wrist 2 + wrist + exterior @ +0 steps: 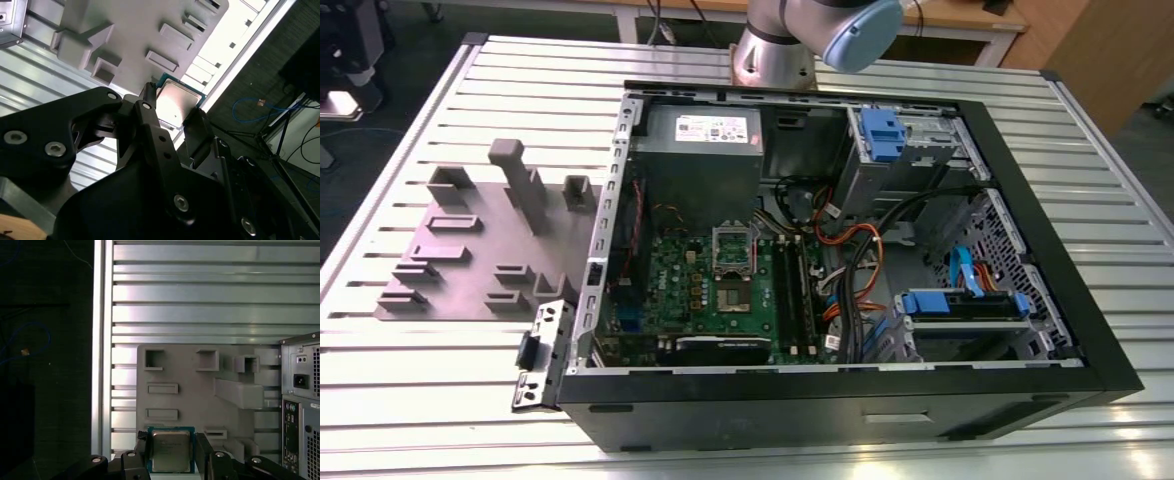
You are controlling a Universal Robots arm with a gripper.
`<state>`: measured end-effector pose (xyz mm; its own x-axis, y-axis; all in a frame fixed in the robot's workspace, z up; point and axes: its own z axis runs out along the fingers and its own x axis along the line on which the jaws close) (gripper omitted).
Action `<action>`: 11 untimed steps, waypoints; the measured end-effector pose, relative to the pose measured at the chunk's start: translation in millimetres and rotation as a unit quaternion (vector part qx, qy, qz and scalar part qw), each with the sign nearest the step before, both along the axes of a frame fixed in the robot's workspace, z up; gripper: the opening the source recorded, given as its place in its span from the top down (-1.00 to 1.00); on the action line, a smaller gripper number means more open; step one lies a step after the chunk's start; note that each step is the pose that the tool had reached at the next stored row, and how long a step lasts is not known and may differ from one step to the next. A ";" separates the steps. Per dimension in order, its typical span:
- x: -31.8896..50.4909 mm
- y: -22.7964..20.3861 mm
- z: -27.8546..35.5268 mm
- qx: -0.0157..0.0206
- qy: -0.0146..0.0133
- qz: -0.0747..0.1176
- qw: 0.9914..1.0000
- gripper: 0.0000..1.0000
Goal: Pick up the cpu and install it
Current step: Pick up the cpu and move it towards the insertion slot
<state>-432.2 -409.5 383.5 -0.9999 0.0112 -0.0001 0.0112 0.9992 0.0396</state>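
Pincer (172, 456) is clamped on the cpu (171, 449), with fingers (142, 449) on two opposite edges and the metal top facing both wrist views. Cpu hangs over the grey fixture plate (190, 390) on the table (200, 290). The motherboard socket (734, 246) lies well apart, inside the open computer case (1107, 370).

Open computer case (827, 410) beside grey tray (474, 250) on slatted table (1107, 170).
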 end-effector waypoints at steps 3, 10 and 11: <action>0.6 0.0 0.1 0.000 0.000 0.000 1.000 0.06; 4.7 0.0 0.1 0.000 0.000 0.000 1.000 0.06; 5.4 0.0 0.0 0.000 0.000 0.000 1.000 0.06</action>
